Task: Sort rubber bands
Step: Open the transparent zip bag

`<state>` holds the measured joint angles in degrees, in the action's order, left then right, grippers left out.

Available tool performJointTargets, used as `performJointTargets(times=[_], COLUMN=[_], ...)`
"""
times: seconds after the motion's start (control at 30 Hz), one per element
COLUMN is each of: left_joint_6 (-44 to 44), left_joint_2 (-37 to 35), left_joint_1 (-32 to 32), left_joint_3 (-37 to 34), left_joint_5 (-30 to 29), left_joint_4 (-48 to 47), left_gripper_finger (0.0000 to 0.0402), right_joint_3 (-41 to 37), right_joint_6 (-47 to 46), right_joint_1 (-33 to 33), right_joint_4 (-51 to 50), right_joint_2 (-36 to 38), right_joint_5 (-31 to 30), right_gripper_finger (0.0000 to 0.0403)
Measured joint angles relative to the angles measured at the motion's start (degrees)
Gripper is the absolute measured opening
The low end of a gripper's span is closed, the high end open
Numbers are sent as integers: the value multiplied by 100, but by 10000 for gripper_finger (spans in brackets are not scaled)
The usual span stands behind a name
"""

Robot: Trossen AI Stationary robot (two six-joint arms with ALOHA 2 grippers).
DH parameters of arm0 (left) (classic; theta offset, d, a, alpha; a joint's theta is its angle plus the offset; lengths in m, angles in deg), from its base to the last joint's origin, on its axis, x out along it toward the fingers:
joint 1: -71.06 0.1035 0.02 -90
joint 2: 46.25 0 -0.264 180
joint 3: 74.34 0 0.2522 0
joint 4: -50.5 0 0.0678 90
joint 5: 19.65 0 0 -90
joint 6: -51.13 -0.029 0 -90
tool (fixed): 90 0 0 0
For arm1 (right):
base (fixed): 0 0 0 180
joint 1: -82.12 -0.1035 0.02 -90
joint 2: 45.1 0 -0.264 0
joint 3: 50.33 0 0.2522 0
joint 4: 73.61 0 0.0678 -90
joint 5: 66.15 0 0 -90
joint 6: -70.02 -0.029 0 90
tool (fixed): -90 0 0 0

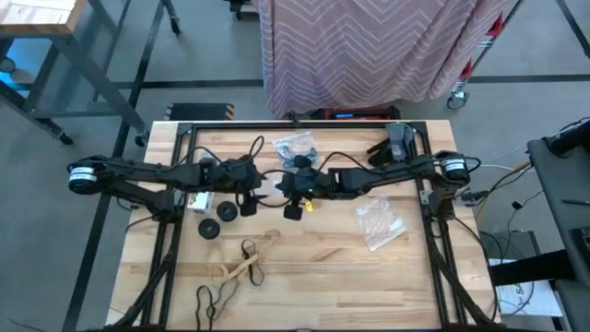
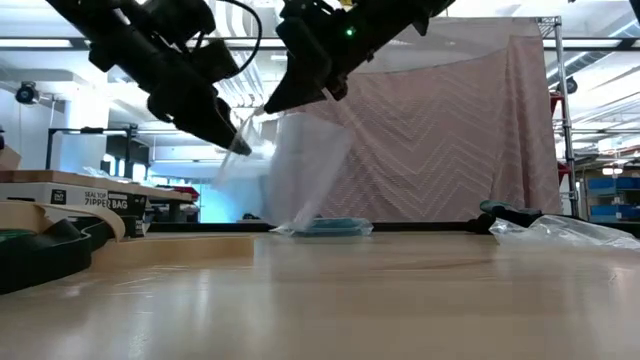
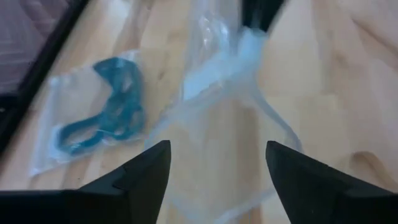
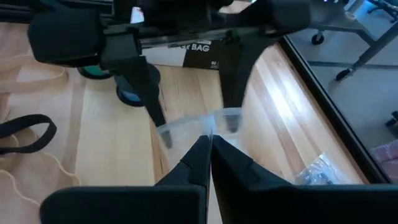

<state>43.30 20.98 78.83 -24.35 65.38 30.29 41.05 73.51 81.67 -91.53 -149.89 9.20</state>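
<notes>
A clear plastic bag (image 2: pixel 305 170) hangs over the table's middle between both arms. My right gripper (image 4: pixel 208 146) is shut on its top edge. My left gripper (image 3: pixel 217 168) is open, fingertips at the bag's mouth. Another clear bag holding blue rubber bands (image 3: pixel 99 118) lies flat toward the far edge (image 1: pixel 297 146). Tan rubber bands (image 1: pixel 241 267) and black ones (image 1: pixel 212 300) lie loose near the front edge. My left gripper comes slanting down from the table's left. Its two spread fingertips (image 4: pixel 165 134) stand at the ends of the bag's mouth, with the rim (image 4: pixel 199 121) running between them; they seem to be inside the mouth. My right gripper pinches the bag's top edge (image 4: pixel 210 134) between its two shut fingers, slanting down from the table's right. The bag hangs below the fingers with its lower end near the table top (image 2: pixel 300 222).
A third crinkly clear bag (image 1: pixel 378 221) lies right of centre. Two dark rolls (image 1: pixel 218 219) and a box of zipper bags (image 2: pixel 90 200) sit on the left. Dark gloves (image 1: pixel 398 138) rest at the far right. Black frame rails (image 1: pixel 433 231) border the table.
</notes>
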Motion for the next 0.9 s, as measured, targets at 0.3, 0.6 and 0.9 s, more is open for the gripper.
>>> performJointTargets(times=[0.3, 0.6, 0.9], left_joint_6=[-56, 208, 406], left_joint_2=[-54, 173, -71], left_joint_1=[-2, -35, -483], left_joint_3=[78, 164, 1106], left_joint_5=[5, 40, 35], left_joint_4=[43, -265, -1924], left_gripper_finger=[306, 344, 339], right_joint_3=[0, -2, -2], right_joint_6=[-95, -149, -351], right_joint_1=[0, -4, -74], right_joint_4=[-172, -167, -97], right_joint_2=[2, 2, 44], right_joint_5=[2, 7, 9], right_gripper_finger=[0, 0, 0])
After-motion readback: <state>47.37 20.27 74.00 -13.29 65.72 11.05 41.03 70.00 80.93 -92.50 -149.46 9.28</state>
